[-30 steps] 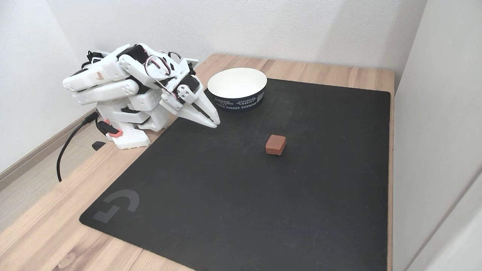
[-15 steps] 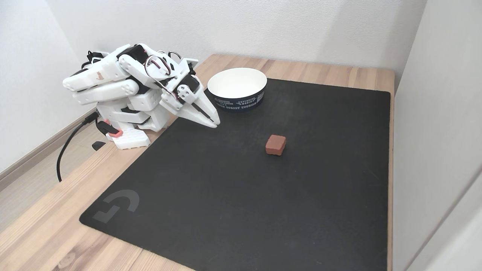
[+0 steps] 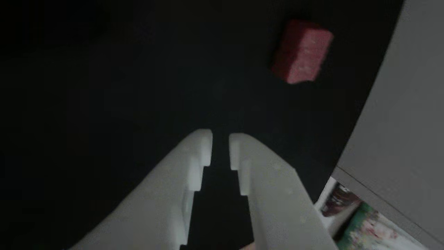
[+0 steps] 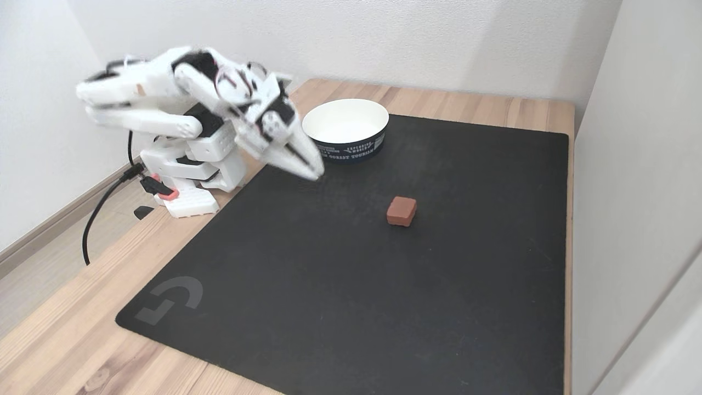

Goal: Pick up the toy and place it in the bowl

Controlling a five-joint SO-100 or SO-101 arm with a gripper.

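Note:
The toy [image 4: 401,211], a small dark red block, lies on the black mat right of centre in the fixed view. In the other view the toy [image 3: 301,52] sits at the upper right, well ahead of the fingers. The white bowl [image 4: 351,147] with a dark lettered band stands at the mat's far edge, nothing visible inside. My gripper [image 4: 313,173] hovers over the mat's far left part, beside the bowl and left of the toy. The gripper [image 3: 220,147] holds nothing, and just a narrow slit shows between its white fingers [image 3: 194,156].
The black mat [image 4: 329,285] covers most of the wooden table [image 4: 66,340]. A pale wall panel [image 4: 630,219] borders the table's right edge, also seen as the panel [image 3: 399,121] in the other view. The arm's base [image 4: 186,186] and a black cable [image 4: 93,219] sit at the left.
The arm has lifted from its folded rest pose; the gripper rose slightly and is blurred with motion. Toy and bowl have not moved.

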